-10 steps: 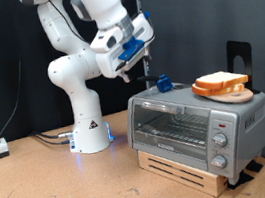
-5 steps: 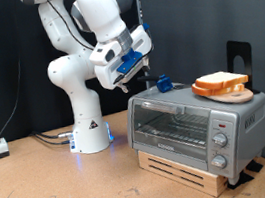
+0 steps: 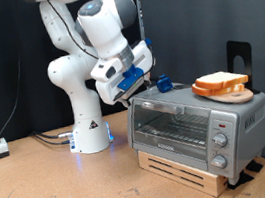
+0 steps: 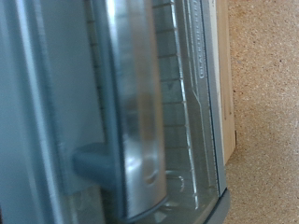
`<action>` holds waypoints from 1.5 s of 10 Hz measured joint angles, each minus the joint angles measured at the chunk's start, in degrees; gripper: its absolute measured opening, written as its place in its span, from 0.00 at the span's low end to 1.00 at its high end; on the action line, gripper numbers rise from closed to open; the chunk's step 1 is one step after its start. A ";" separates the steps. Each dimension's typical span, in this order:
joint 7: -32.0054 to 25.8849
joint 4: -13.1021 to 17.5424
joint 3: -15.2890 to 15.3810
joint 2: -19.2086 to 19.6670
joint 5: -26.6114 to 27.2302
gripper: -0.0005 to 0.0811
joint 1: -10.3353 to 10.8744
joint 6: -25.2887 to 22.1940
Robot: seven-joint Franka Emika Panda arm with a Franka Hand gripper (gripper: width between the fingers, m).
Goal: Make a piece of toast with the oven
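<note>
The end effector hangs just beside the upper corner of the oven at the exterior view's left, angled down toward the closed glass door, and the wrist view is filled by the grey bar handle close up, so I judge it is lining up on that handle to open the door. Its fingers are spread fully open, and nothing shows between them. The piece of toast lies on the oven's roof toward the exterior view's right, seemingly stacked on a second slice, out of the way of the door.
</note>
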 joint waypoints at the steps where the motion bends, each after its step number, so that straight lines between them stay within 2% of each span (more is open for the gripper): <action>1: -0.65 -0.59 0.02 1.12 0.00 0.99 0.05 1.33; 4: -1.43 -2.04 0.04 4.08 -0.04 0.99 0.06 4.81; 7: -1.81 -2.08 -0.08 5.31 -0.38 0.99 -0.34 5.94; 12: -3.25 -1.15 -2.31 7.02 -2.76 0.99 -3.06 6.72; 15: -3.30 -0.11 -3.26 9.73 -6.16 0.99 -5.38 7.24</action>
